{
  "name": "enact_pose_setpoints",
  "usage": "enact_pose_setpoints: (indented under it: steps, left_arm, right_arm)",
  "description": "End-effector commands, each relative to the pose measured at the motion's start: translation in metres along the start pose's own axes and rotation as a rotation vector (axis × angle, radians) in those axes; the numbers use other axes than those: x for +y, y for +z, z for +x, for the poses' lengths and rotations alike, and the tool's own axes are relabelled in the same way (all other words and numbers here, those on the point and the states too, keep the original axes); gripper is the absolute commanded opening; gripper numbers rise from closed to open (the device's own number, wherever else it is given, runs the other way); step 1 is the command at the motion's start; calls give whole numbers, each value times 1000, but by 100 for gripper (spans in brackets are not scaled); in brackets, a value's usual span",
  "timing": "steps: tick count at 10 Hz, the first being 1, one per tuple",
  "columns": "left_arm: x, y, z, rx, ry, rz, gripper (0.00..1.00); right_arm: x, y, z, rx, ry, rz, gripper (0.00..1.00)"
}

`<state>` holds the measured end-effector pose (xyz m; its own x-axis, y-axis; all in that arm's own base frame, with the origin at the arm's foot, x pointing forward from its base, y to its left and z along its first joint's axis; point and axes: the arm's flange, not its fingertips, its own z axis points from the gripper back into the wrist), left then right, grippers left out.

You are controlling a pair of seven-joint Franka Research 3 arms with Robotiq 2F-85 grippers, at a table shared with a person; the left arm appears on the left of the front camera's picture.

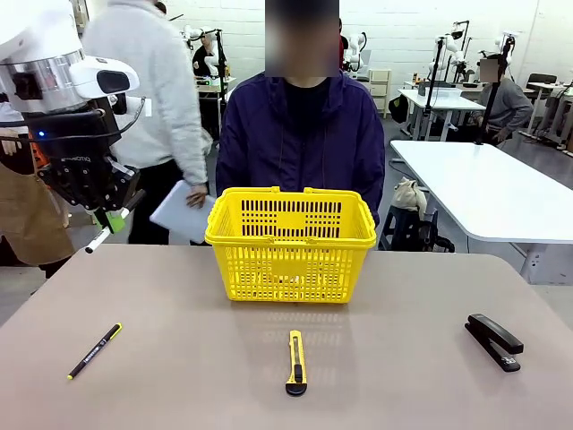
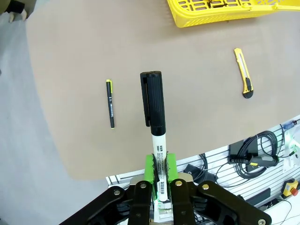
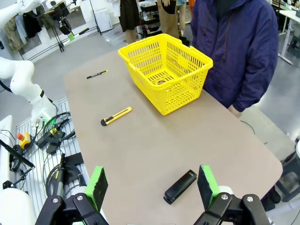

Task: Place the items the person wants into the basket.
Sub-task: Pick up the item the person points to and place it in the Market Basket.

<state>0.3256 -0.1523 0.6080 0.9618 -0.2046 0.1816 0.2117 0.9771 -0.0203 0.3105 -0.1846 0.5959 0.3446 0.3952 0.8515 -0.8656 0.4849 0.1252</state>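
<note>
On a tan table (image 1: 179, 385) stands a yellow basket (image 1: 291, 269), at the far edge, just in front of a person (image 1: 300, 134) in a dark jacket. At picture left, the left gripper (image 1: 112, 218) hangs above the table's left edge, well apart from the basket. Its green pads (image 2: 149, 168) pinch a white marker (image 2: 159, 140) by its barrel, with the black cap pointing away from the fingers, over bare table. A yellow-black knife (image 1: 295, 361) lies on the table near the basket's front wall, not touching it. A black pen (image 1: 94, 351) lies to the left and a black stapler (image 1: 494, 340) to the right. The right gripper (image 3: 152, 185) hovers high over the stapler end, its fingers spread wide and empty. Something small and dark (image 3: 161, 82) lies on the basket floor; I cannot tell what.
</note>
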Motion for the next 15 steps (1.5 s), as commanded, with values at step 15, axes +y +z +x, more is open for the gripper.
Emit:
enact_pose_setpoints:
  steps: [15]
  left_arm:
    - [-135, -66, 203, 129, -932, 182, 11]
  right_arm:
    - [-1, -1, 1, -35, 13, 6, 100]
